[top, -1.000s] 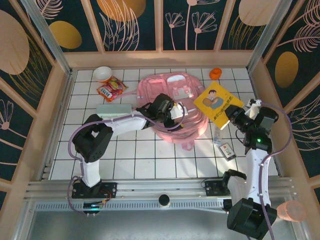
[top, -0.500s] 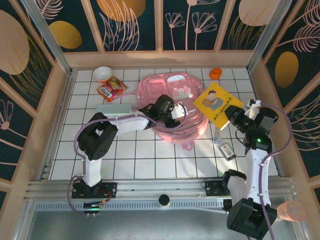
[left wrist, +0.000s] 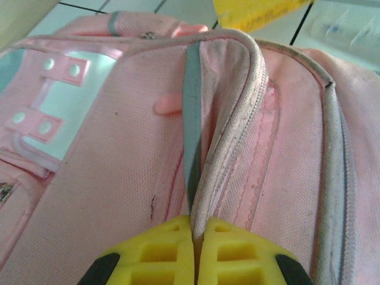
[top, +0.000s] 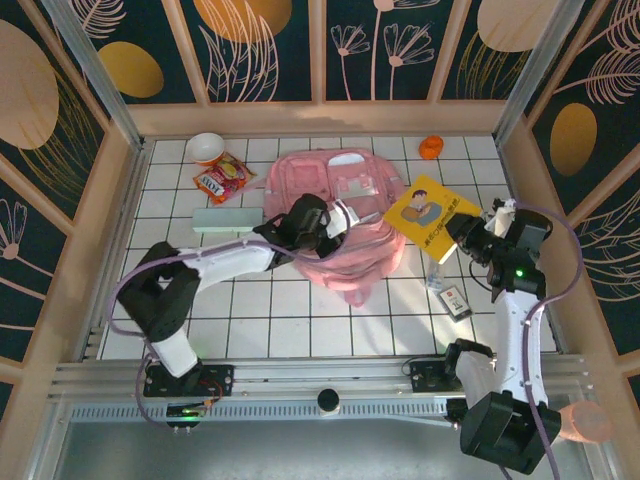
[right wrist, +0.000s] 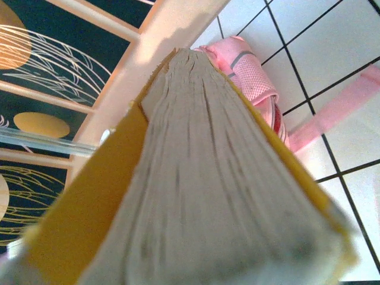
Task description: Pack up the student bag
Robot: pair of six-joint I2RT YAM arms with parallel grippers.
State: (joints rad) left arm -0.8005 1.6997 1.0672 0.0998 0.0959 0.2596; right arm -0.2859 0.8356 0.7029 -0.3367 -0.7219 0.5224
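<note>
The student bag (top: 345, 195), pink and soft, lies in the middle of the tiled table, bunched up toward its near side. My left gripper (top: 333, 222) sits at the bag's middle. In the left wrist view its yellow fingers (left wrist: 154, 249) are shut on the bag's white-trimmed zip edge (left wrist: 240, 113), pinched between the two pads of the gripper (left wrist: 198, 230). My right gripper (top: 468, 233) holds a yellow book (top: 430, 212) by its near right corner, just right of the bag. The book's page edge (right wrist: 196, 178) hides the right fingers; the bag (right wrist: 252, 77) shows beyond it.
A white bowl (top: 205, 147), a red snack packet (top: 222, 178) and a pale green case (top: 228, 220) lie left of the bag. An orange item (top: 431, 147) sits at the back right. A small card and a small clear plastic item lie near the right arm. Wooden walls enclose the table.
My left gripper has shut on the bag's trimmed edge and drawn back to the left, bunching the bag. The right arm has shifted the book slightly lower and to the left.
</note>
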